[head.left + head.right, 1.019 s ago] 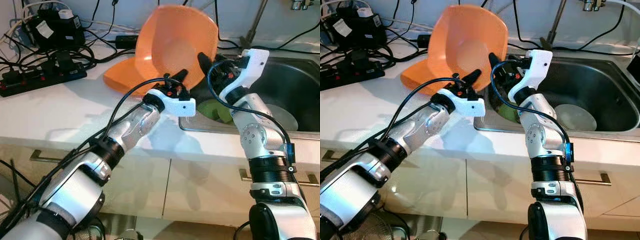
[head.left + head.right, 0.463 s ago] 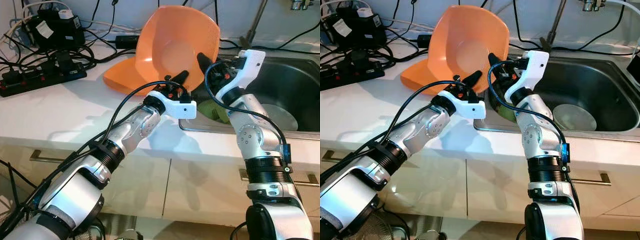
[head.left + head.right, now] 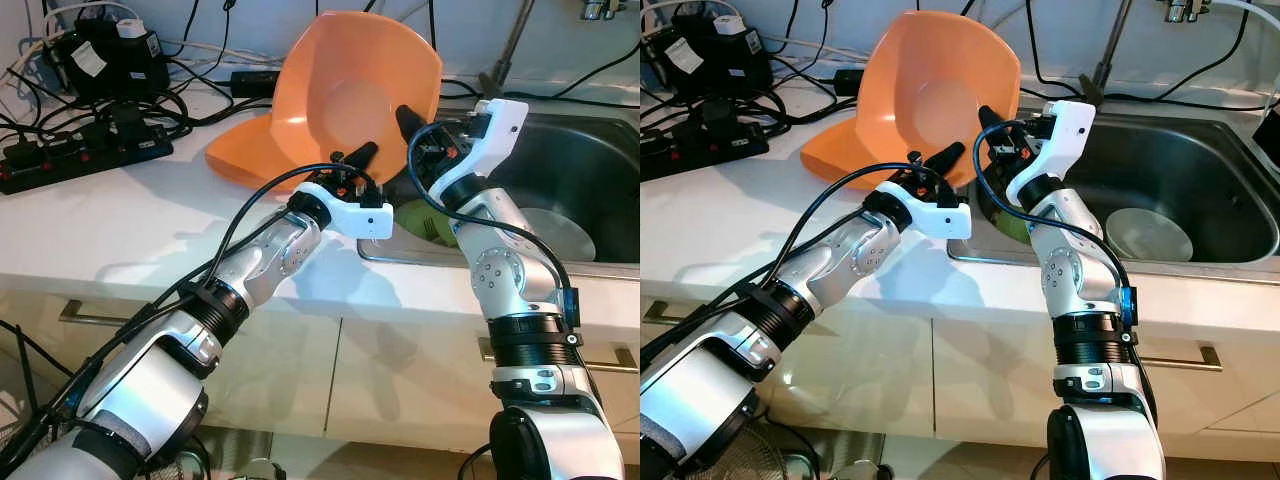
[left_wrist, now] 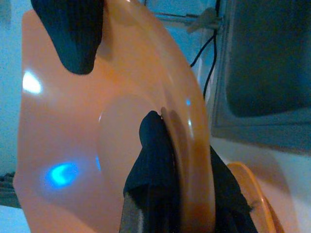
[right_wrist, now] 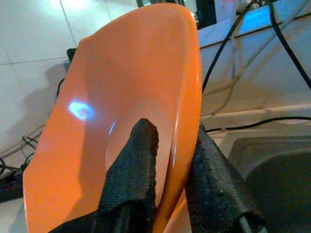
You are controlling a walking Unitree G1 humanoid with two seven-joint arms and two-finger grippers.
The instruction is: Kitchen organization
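Orange bowl (image 3: 350,90) held upright beside the sink (image 3: 590,170): left gripper (image 3: 362,155) and right gripper (image 3: 408,120) both clamp its rim; move them together to avoid twisting.

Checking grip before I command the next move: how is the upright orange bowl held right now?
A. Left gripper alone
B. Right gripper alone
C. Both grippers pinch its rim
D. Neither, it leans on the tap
C. The left gripper and the right gripper each have one finger inside and one behind the rim of the orange bowl, as both wrist views show.
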